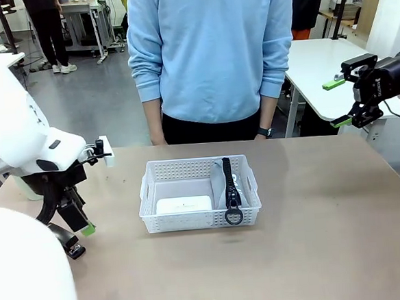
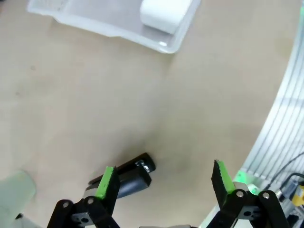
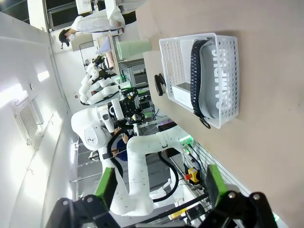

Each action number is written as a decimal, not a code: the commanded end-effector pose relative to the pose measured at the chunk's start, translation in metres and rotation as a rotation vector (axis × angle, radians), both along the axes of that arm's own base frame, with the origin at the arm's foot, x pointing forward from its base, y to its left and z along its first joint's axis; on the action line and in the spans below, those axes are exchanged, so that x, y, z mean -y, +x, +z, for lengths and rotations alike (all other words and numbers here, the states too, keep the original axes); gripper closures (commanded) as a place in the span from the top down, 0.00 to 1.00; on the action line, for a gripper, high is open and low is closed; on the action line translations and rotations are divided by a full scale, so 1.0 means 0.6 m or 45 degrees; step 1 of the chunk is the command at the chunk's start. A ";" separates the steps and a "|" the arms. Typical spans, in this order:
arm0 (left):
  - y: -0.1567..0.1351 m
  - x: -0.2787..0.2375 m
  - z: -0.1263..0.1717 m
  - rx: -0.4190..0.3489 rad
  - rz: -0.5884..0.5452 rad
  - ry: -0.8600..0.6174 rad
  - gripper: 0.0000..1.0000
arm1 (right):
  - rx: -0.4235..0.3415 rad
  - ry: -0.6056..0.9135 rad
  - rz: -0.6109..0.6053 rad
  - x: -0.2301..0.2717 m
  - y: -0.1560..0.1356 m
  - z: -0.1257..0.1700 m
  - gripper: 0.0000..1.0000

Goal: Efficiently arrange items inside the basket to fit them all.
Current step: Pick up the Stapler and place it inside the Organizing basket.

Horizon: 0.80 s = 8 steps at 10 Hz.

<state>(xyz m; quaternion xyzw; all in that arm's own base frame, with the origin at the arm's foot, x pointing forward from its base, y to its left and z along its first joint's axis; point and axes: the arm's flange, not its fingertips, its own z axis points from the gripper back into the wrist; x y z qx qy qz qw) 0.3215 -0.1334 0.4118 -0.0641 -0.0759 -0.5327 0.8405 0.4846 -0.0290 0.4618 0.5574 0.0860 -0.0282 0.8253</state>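
Basket [image 1: 187,168] mid-table: white box [image 1: 183,205] in its left half, grey pouch [image 3: 213,71] in its right. Stapler [image 2: 126,178] and green cup [image 3: 134,47] lie outside, left. Left end effector [image 2: 164,173] hangs over stapler, wide open, empty. Right end effector [image 1: 339,103] open, empty, raised far right. Next, I judge: descend, grip stapler.

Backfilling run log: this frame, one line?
basket: pouch, box inside | stapler, cup: on table | left claw: open, by stapler | right claw: open

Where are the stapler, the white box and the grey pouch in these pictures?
black stapler [image 2: 134,175]: left wrist view, on the middle of its dark body.
white box [image 1: 183,205]: front view, on its top face.
grey pouch [image 3: 222,76]: right wrist view, on its lettered grey side.
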 end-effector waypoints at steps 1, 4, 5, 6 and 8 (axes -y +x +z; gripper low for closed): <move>0.001 0.011 0.005 0.049 0.022 0.056 1.00 | 0.002 -0.011 0.014 0.001 -0.001 0.004 1.00; 0.001 0.011 0.005 0.049 0.022 0.056 1.00 | 0.002 -0.011 0.014 0.001 -0.001 0.004 1.00; 0.001 0.011 0.005 0.049 0.022 0.056 1.00 | 0.002 -0.011 0.014 0.001 -0.001 0.004 1.00; 0.001 0.011 0.005 0.049 0.022 0.056 1.00 | 0.002 -0.011 0.014 0.001 -0.001 0.004 1.00; 0.001 0.007 0.007 0.042 0.002 0.052 1.00 | 0.002 -0.011 0.014 0.001 -0.001 0.004 1.00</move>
